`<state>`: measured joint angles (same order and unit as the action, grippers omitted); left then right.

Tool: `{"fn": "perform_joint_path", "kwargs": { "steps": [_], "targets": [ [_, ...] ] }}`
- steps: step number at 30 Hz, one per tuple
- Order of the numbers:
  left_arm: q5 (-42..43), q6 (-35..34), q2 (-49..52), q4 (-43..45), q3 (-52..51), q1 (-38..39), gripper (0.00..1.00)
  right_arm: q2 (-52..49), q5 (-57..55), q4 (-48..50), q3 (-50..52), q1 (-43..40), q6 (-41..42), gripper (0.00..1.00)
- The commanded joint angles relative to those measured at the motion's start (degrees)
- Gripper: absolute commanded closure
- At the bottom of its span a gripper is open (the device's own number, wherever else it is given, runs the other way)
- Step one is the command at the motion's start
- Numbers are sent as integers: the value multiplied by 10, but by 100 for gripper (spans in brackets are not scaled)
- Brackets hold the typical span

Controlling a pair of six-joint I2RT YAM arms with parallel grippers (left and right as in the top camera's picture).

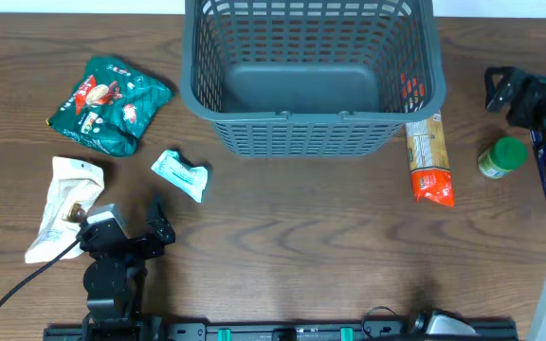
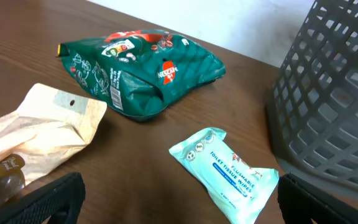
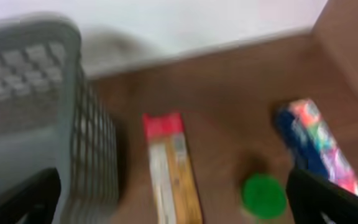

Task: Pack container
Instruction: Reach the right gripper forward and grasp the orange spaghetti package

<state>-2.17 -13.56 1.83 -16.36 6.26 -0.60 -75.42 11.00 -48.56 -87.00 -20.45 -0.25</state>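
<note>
The dark grey lattice basket [image 1: 301,133] stands empty at the back middle; it also shows in the left wrist view [image 2: 334,106] and the right wrist view [image 3: 36,106]. My left gripper [image 1: 159,227] is open and empty [image 2: 179,208], low over the table, just short of a pale blue wipes pack [image 1: 180,174] [image 2: 225,171]. My right gripper [image 1: 494,90] is open and empty [image 3: 173,208], above the table right of the basket. Below it lie a long orange-red packet [image 1: 428,157] [image 3: 169,171] and a green-lidded jar [image 1: 502,157] [image 3: 264,196].
A green snack bag [image 1: 109,104] [image 2: 145,65] lies at the left. A cream pouch [image 1: 64,206] [image 2: 39,127] lies at the front left. A blue packet [image 1: 545,170] [image 3: 319,146] lies at the right edge. The right wrist view is blurred.
</note>
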Motion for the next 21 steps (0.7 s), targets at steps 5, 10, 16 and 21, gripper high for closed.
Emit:
{"fn": "perform_joint_path", "kwargs": {
  "steps": [5, 10, 16, 21],
  "targets": [
    [-11, -4, 0, -12, -9, -2, 1, -36, 32, -81, -64, -6, -72, 1],
    [-11, -4, 0, -12, -9, -2, 2, -35, 54, -110, -63, -7, -56, 1],
    [-11, -4, 0, -12, -9, -2, 2, -56, -6, -138, -63, -6, -71, 1],
    [-11, -4, 0, -12, -9, -2, 2, -110, -34, -156, -63, -4, -97, 1]
  ]
}}
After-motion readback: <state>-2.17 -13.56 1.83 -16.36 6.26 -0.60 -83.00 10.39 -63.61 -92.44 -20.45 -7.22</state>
